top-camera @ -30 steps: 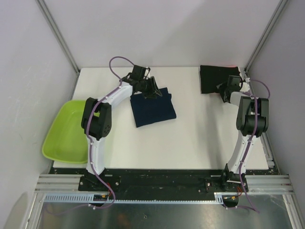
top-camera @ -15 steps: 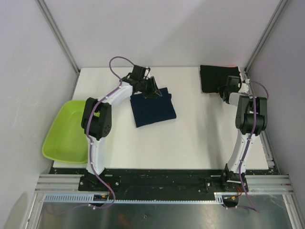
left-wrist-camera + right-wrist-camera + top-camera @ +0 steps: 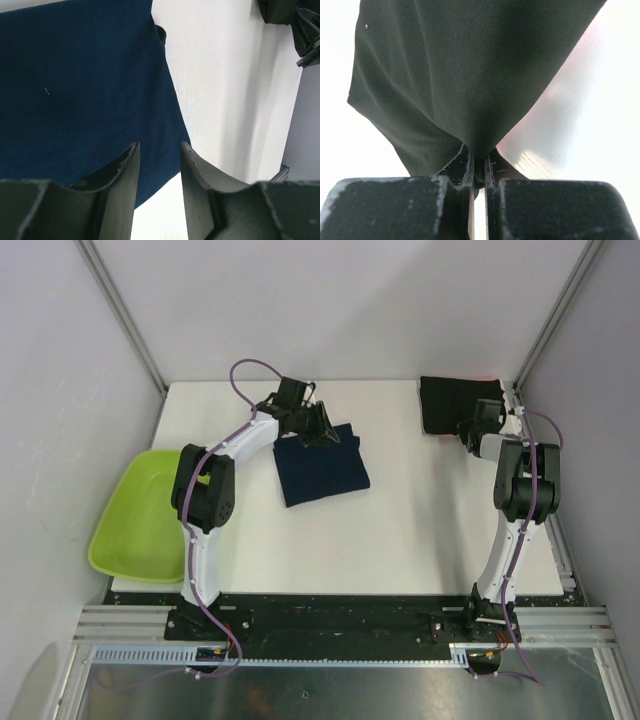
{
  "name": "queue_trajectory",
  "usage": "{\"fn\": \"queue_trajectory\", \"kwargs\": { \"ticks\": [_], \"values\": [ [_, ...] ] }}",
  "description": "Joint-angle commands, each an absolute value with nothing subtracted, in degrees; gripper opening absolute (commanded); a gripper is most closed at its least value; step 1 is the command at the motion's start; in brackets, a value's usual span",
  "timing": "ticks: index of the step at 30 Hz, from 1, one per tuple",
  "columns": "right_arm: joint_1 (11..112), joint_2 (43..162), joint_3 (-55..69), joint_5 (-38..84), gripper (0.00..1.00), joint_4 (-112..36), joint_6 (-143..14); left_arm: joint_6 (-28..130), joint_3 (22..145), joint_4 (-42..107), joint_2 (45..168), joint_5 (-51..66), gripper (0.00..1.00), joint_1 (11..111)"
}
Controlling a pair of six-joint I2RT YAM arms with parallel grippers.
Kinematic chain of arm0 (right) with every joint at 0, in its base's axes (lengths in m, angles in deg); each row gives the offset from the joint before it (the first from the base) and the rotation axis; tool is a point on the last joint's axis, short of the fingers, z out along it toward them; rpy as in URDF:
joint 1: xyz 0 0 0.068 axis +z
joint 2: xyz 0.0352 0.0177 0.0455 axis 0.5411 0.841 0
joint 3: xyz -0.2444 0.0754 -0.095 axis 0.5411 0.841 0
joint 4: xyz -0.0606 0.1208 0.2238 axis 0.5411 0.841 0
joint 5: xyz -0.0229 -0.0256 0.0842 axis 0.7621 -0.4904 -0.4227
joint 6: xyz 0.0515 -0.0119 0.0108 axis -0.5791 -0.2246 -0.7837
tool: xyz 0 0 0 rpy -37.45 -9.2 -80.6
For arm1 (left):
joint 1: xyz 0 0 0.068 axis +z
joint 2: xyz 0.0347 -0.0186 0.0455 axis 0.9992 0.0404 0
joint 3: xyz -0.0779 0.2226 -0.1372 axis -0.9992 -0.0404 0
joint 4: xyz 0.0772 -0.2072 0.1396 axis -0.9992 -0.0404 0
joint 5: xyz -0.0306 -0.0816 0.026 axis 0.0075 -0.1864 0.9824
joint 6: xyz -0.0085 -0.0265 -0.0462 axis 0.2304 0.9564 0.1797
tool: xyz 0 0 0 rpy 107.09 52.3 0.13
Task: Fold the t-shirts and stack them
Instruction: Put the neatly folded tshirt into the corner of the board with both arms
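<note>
At the far left we see a lime-green tub sitting at the left edge of the white table, well apart from the cloth.

Moving right, the left arm reaches toward the far side of the table, and the left gripper hangs over the far edge of the navy t-shirt. That shirt lies folded into a rough rectangle, flat on the table left of centre and turned slightly askew. In the left wrist view the left gripper has its jaws partly spread. Between the fingers we see the navy t-shirt lying flat below, its right edge running past the gap onto bare table. Nothing is caught between them.

Further right, the black t-shirt lies in the far right corner, with a thin pink edge showing at its far side. The right gripper sits at its near right edge. In the right wrist view the right gripper has its jaws pressed together on a pinch of the black t-shirt, and the cloth rises in a peaked fold out of the fingers.
</note>
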State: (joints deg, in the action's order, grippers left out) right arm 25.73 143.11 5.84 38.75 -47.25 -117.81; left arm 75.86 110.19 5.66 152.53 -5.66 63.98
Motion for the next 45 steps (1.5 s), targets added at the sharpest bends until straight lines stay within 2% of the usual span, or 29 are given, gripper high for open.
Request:
{"fn": "queue_trajectory", "kwargs": {
  "ticks": [1, 22, 36, 37, 41, 43, 45],
  "values": [
    [26.0, 142.1, 5.9, 42.0, 0.0, -37.5, -117.9, 75.7, 111.9, 6.2, 152.3, -6.8, 0.42, 64.1],
    [27.1, 132.9, 19.5, 38.8, 0.0, -31.6, -118.7, 75.5, 107.3, 6.3, 149.7, -5.9, 0.42, 64.1],
    [25.8, 125.2, 26.6, 35.1, 0.01, -28.9, -113.8, 75.6, 104.1, 6.6, 147.3, -5.0, 0.43, 64.1],
    [25.8, 124.8, 26.7, 34.8, 0.06, -28.7, -113.2, 75.6, 104.0, 6.6, 147.1, -4.9, 0.43, 64.1],
    [25.4, 122.4, 26.3, 34.2, 0.43, -28.5, -110.5, 75.2, 104.0, 6.6, 146.6, -4.8, 0.45, 64.1],
    [25.4, 121.6, 24.2, 33.7, 0.52, -26.6, -108.7, 75.1, 103.8, 6.6, 146.3, -5.1, 0.46, 64.2],
    [25.6, 121.1, 21.5, 33.1, 0.57, -24.5, -106.9, 75.0, 103.4, 6.6, 145.8, -5.5, 0.47, 64.5]
  ]
}}
